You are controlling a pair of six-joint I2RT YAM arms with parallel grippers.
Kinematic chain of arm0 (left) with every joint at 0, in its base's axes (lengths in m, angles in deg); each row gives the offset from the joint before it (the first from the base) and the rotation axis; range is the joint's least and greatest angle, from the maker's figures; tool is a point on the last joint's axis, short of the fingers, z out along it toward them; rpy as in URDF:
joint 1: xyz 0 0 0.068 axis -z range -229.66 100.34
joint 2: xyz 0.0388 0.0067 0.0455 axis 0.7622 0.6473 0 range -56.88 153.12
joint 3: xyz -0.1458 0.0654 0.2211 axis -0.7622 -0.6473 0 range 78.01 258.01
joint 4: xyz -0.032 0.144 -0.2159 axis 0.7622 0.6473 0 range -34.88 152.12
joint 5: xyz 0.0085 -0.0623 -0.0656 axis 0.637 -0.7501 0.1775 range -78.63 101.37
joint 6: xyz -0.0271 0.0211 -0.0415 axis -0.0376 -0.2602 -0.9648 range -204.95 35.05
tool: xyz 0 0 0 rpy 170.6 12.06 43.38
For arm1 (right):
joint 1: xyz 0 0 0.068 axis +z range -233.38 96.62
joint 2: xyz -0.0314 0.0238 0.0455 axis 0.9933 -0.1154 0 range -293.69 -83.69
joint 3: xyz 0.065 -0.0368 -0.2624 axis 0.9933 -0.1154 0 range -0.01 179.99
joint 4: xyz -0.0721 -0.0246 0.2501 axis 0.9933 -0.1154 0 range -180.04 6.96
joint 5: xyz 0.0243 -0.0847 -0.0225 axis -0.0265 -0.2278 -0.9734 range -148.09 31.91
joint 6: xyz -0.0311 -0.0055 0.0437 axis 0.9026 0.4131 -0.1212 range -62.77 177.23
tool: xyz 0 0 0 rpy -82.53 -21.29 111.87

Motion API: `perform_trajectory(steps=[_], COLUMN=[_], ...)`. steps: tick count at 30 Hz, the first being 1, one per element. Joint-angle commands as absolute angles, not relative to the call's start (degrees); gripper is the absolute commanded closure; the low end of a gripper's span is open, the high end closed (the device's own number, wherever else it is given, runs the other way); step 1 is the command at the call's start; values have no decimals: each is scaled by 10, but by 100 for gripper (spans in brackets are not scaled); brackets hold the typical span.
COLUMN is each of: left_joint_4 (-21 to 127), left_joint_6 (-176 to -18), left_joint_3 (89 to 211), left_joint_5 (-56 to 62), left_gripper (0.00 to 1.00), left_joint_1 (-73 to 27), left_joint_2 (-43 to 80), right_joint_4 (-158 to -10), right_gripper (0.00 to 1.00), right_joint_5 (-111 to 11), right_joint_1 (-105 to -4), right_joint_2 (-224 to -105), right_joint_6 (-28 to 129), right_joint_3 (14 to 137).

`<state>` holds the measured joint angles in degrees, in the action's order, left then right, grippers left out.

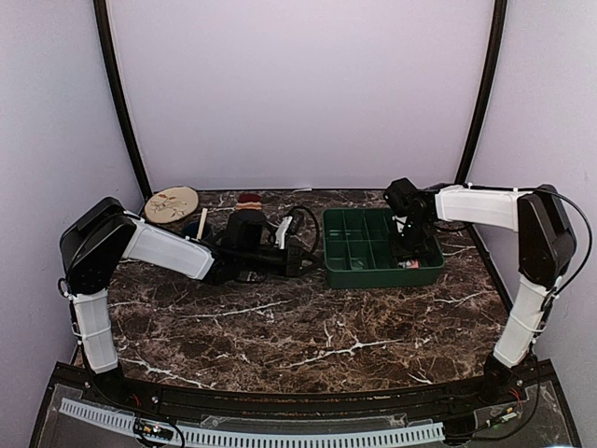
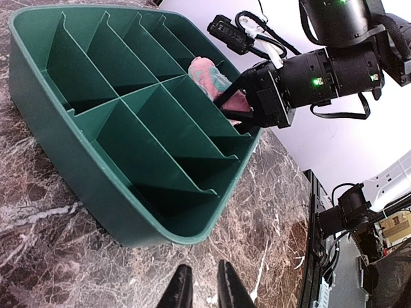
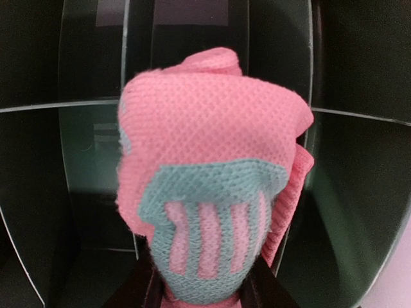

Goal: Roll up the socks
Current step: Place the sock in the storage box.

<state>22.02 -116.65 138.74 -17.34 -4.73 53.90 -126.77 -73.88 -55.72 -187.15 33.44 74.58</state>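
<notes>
The left gripper (image 2: 202, 292) sits low over the dark marbled table (image 1: 280, 327), its fingers (image 2: 182, 289) a slim gap apart and empty. The tan striped fabric sock (image 1: 249, 200) lies at its 11 o'clock. At 3 o'clock is a green plastic divided tray (image 1: 373, 278). Over the tray's right side, the right gripper (image 3: 202, 292) is clamped on the pink knit sock with teal marks (image 3: 212, 167).

- A bunched pink sock (image 3: 212, 128) fills the middle of the view, its lower end pinched between the two dark fingers (image 3: 144, 292), one on each side.
- Just above the fingers, the sock shows a teal patch crossed by upright pink stripes, with plain pink knit folded over above that.
- Beyond the fingers and the sock lies a dark green tray (image 3: 58, 106), its upright dividers forming compartments on both sides.
- Whether the sock touches the tray cannot be told.
</notes>
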Motion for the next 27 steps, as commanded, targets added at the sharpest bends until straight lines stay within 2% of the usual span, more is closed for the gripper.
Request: perform_trajectory(steps=[1,16,22,27], left_joint_4=[218,212,216,222], left_joint_6=[-1166,-1173,-1175,-1171], left_joint_3=[1401,1414,1422,1429], left_joint_5=[-182,-187,-189,-189], left_gripper=[83,83,83,83], left_joint_1=[-46,-46,-46,-46], left_joint_2=[537,548,552,553], right_joint_4=[-1277,-1295,-1308,-1323], right_gripper=[100,99,67,55], right_joint_5=[-689,-665,-683,-700], right_joint_1=[-578,-606,-606,-606], right_joint_2=[-1909,-1938,-1919,-1905], right_joint_6=[317,313,320,326], right_joint_3=[750,755,791,823])
